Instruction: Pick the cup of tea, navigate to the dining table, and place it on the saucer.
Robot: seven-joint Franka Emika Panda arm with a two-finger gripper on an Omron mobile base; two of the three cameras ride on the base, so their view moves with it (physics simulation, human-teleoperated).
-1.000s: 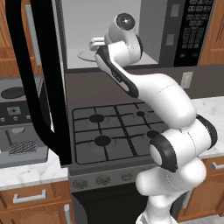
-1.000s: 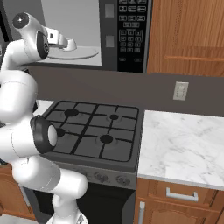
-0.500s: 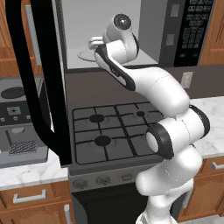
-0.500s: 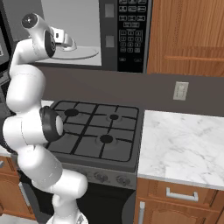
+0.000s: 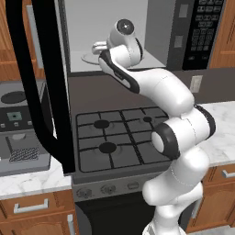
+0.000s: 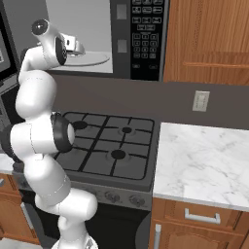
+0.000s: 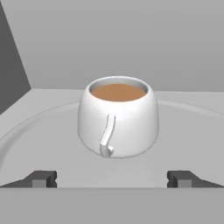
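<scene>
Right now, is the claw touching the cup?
Apart. The hand view shows the claw open, both tips short of the cup, bare plate between.

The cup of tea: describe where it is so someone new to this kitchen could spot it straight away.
Look above the black stove at the open microwave, whose pale cavity holds a large round turntable plate. The cup of tea stands on that plate, just ahead of the open hand. It is the small white rounded cup filled with brown tea, its handle facing the hand.
</scene>
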